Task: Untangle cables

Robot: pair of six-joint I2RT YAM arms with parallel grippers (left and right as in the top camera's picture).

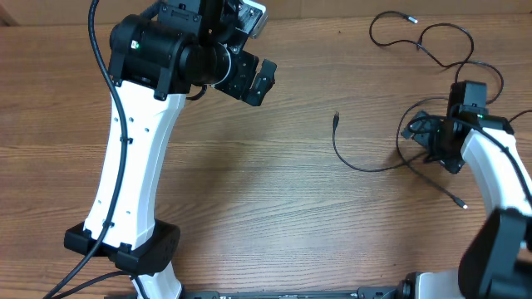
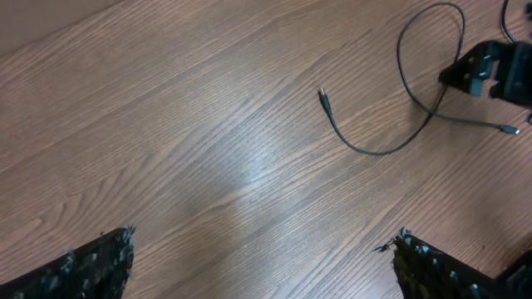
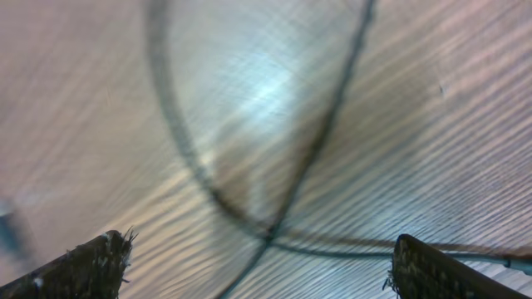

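Observation:
Thin black cables [image 1: 366, 166] lie as loose loops on the right of the wooden table, one plug end near the middle [image 1: 336, 119], another at the far right [image 1: 462, 204]. More loops [image 1: 424, 37] lie at the back right. My right gripper [image 1: 432, 139] is open, low over the crossing loops; its wrist view shows blurred strands crossing [image 3: 270, 237] between the open fingers [image 3: 262, 266]. My left gripper [image 1: 258, 79] is open and empty, high over the back left; its wrist view shows the cable [image 2: 374, 149] far ahead of its fingers [image 2: 262, 266].
The white left arm [image 1: 133, 166] stretches along the table's left side. The right arm [image 1: 499, 166] reaches in from the front right corner. The table's back edge [image 1: 332, 10] runs along the top.

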